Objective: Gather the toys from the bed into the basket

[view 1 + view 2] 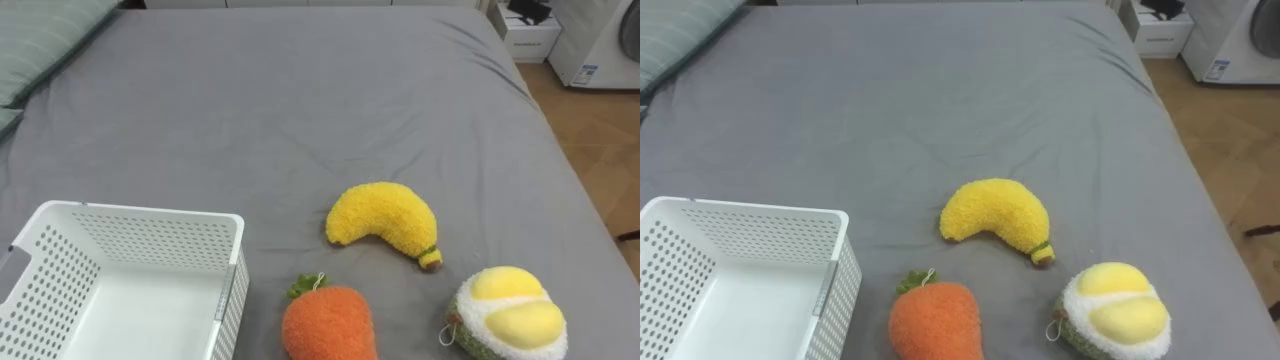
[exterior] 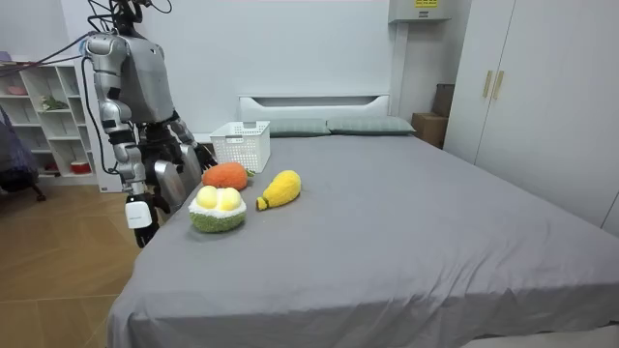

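- Plush banana (image 1: pixel 383 225), carrot (image 1: pixel 328 322) and durian (image 1: pixel 508 315) lie close together near the bed's (image 1: pixel 250 120) near edge.
- White basket (image 1: pixel 130 270) (perforated walls) stands just left of the carrot.
- Right hand (image 2: pixel 140 215) hangs beside the bed's edge — whether wide or closed, I cannot tell.

A wide bed under a smooth grey sheet (image 1: pixel 300 110) carries everything here. Near its edge, to the left, stands a white perforated plastic basket (image 1: pixel 140 214). Just right of the basket lies an orange plush carrot with a green top (image 1: pixel 328 322). Further right sits a round plush durian, green-skinned with yellow flesh (image 1: pixel 508 312). A curved yellow plush banana (image 1: pixel 385 218) rests slightly farther in, between them. Two flat grey-green pillows (image 2: pixel 368 125) lie at the headboard end.
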Controlling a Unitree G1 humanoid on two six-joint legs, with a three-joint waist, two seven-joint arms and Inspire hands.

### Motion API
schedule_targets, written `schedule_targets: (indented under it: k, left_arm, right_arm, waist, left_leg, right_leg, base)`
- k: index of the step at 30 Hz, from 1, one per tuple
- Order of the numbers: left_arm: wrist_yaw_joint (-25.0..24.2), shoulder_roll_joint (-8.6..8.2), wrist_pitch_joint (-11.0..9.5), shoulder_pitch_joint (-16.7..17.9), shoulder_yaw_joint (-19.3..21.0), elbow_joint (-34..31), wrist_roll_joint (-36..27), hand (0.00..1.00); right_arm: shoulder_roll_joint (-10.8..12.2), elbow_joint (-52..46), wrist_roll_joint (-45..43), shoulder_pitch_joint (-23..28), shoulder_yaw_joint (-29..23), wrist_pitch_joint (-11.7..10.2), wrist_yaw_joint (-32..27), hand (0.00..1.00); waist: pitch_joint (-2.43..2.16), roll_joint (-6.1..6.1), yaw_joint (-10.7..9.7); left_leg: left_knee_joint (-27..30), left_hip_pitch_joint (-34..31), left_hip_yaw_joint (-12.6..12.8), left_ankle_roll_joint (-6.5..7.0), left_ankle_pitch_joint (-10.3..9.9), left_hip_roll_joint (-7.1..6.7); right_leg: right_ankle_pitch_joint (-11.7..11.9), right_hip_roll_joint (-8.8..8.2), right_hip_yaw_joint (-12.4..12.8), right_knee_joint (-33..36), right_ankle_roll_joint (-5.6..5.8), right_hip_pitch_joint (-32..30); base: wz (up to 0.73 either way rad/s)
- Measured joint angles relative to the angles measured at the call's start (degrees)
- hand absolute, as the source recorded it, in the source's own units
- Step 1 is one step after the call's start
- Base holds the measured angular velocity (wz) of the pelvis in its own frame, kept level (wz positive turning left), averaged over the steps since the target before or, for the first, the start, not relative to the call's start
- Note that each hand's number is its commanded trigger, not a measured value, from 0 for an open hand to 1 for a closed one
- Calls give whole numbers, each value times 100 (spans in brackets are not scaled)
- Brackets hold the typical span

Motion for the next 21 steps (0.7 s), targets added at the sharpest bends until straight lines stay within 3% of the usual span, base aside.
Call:
schedule_targets:
  k: [21]
  left_arm:
    - [7, 14, 37, 35, 48, 41, 11, 0]
  right_arm:
    - [20, 21, 253, 1, -7, 57, 35, 0]
  waist:
    - [-14, -71, -4]
  left_leg:
    - [6, -13, -4, 0, 0, -35]
  right_leg:
    - [-4, -5, -51, -10, 4, 15]
  base:
    - [0]
